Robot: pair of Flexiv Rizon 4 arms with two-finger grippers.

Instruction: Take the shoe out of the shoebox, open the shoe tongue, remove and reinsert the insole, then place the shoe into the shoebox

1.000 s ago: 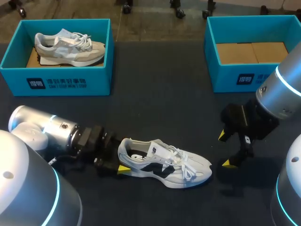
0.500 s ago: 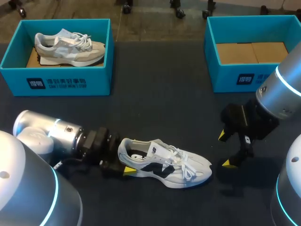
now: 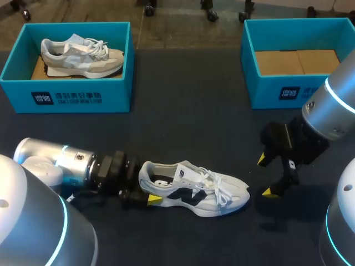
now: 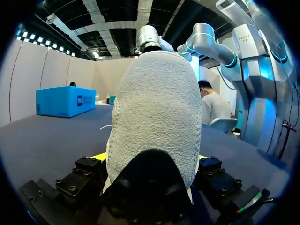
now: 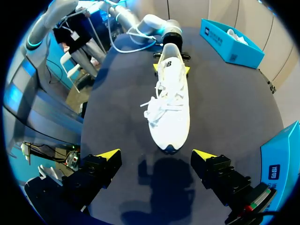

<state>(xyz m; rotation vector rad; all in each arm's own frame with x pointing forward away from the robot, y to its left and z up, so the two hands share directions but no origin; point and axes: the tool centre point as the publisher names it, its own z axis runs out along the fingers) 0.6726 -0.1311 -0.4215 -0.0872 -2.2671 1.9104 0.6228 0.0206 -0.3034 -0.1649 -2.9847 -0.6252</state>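
A white sneaker (image 3: 194,191) with dark side marks lies on its sole on the dark table, toe toward my right arm. My left gripper (image 3: 148,183) sits at its heel, fingers wide on either side of it. In the left wrist view the grey heel (image 4: 157,117) fills the space between the yellow tips, and the gripper (image 4: 152,159) is open around it. My right gripper (image 3: 265,176) hangs open above the table just past the toe. In its own view the right gripper (image 5: 155,155) is empty, with the sneaker (image 5: 171,98) stretching ahead of it.
An open blue shoebox (image 3: 288,91) with a bare cardboard floor stands at the back right. A second blue box (image 3: 66,97) at the back left holds another pale sneaker (image 3: 83,55). Dark tabletop lies between the boxes and the sneaker.
My left gripper has slid forward around the sneaker's heel, and the sneaker has turned slightly. The right arm has not moved.
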